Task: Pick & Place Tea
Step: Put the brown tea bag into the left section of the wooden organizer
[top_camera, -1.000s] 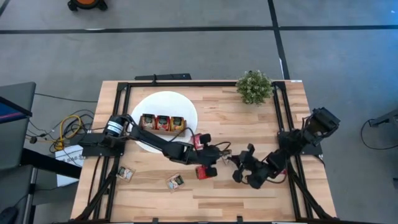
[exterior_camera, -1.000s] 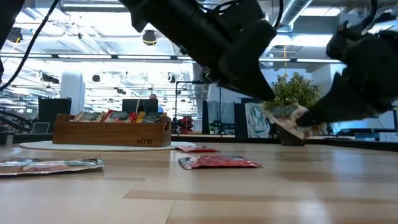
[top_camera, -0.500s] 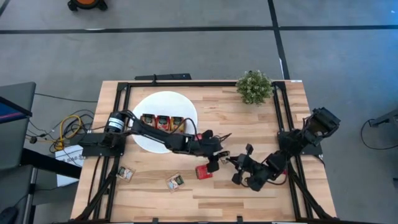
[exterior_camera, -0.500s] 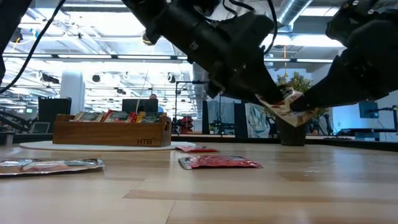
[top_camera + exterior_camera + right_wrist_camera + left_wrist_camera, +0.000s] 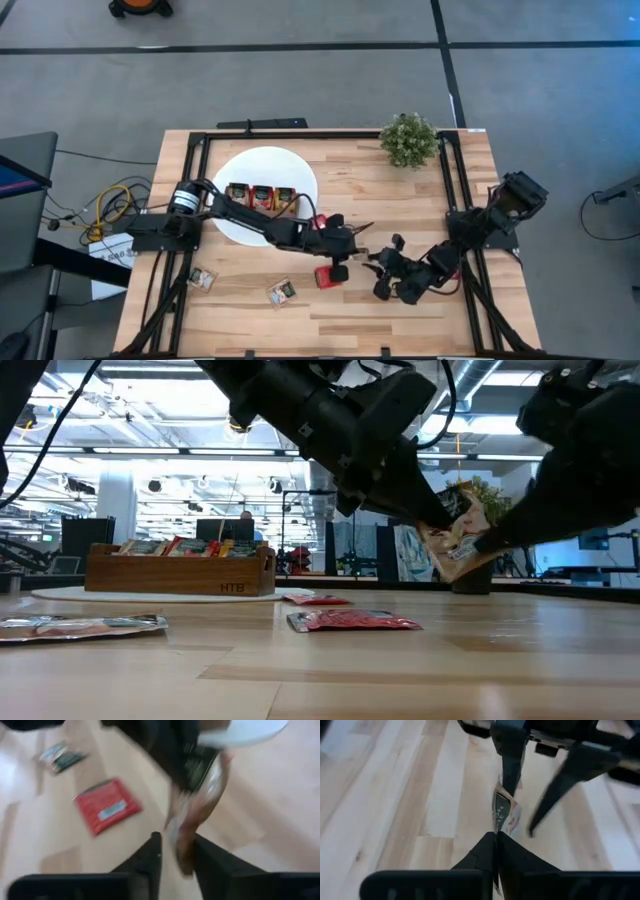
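The sachet hangs between both grippers, above the table right of the wooden tray; left gripper pinched tight on it; right gripper part open around its other end, apparently releasing.

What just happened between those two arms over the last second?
A handover in mid-air: the left hand has clamped shut on the orange-yellow tea sachet, while the right hand has begun loosening around it. The red sachet on the table, the wooden tray and the plant stayed put.
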Robot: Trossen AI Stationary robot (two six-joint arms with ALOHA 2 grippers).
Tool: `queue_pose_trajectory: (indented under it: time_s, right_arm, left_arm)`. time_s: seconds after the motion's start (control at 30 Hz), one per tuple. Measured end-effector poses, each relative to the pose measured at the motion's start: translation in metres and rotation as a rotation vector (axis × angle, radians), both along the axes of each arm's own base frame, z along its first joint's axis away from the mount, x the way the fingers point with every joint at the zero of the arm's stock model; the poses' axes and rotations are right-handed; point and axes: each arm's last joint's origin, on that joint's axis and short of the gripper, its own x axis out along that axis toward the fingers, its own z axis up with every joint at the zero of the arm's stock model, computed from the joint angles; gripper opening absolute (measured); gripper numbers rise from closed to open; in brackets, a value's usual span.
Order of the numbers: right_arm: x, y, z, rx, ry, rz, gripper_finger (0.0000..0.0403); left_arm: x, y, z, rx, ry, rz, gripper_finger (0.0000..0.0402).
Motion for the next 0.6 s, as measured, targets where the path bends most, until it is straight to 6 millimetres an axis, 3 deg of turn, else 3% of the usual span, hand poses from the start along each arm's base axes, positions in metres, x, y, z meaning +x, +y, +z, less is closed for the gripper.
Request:
queue_pose_trajectory:
  time_s: [0.17,0.3,0.43,0.6]
  right_arm:
    - [-0.001,-0.008,0.000,0.130,0.084,-0.016,0.0173]
    - [0.001,-0.014,0.005,0.160,0.070,-0.069,0.0210]
    - [0.003,-0.018,0.009,0.165,0.054,-0.080,0.0216]
    - [0.005,-0.019,0.012,0.124,0.038,-0.059,0.0178]
  left_arm:
    - [-0.003,-0.008,-0.001,0.091,0.014,0.000,0.0002]
    - [-0.004,-0.014,-0.002,0.107,0.021,-0.013,0.0001]
    - [-0.006,-0.019,-0.003,0.138,0.030,-0.044,0.0000]
    - [-0.006,-0.021,-0.003,0.147,0.031,-0.054,0.0000]
